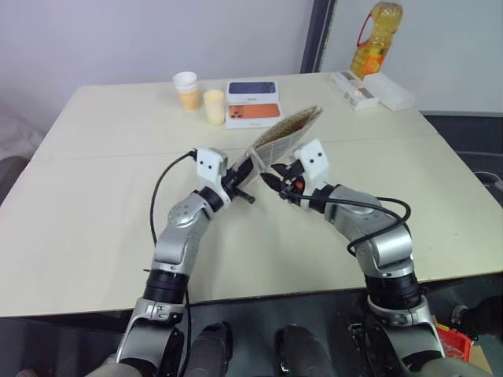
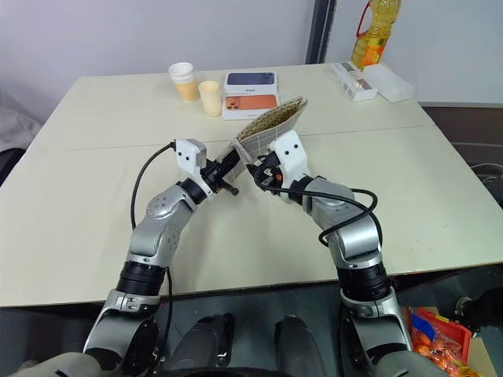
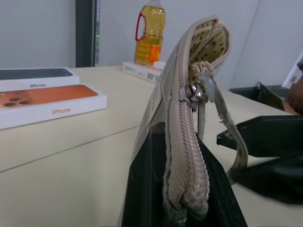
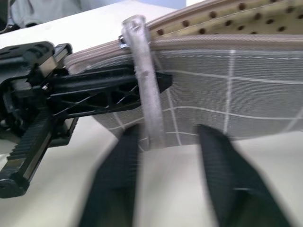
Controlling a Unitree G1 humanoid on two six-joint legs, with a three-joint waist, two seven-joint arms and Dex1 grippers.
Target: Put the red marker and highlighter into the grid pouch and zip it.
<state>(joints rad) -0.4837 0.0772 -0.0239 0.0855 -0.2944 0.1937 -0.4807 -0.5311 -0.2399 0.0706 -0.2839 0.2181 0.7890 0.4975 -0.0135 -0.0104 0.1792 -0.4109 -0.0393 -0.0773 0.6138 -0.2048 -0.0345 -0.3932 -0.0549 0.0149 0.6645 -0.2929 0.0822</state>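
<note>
the grid pouch point(image 1: 284, 135) is held up off the bench point(image 1: 94, 204), its closed end clenched in the left pincer point(image 1: 240, 185). the zip is part shut, mouth still gaping (contents hidden). the right pincer point(image 4: 165, 137) straddles the pull point(image 4: 144, 85), not yet gripping it.

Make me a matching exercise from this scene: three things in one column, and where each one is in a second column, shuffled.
Things:
1. grid pouch
2. orange phone box
3. oil bottle

Places:
A. standing upright at the far right
B. clamped in the left gripper, lifted off the table
C. lying flat beside the dark phone box

Pairs: 1-B, 2-C, 3-A
</note>
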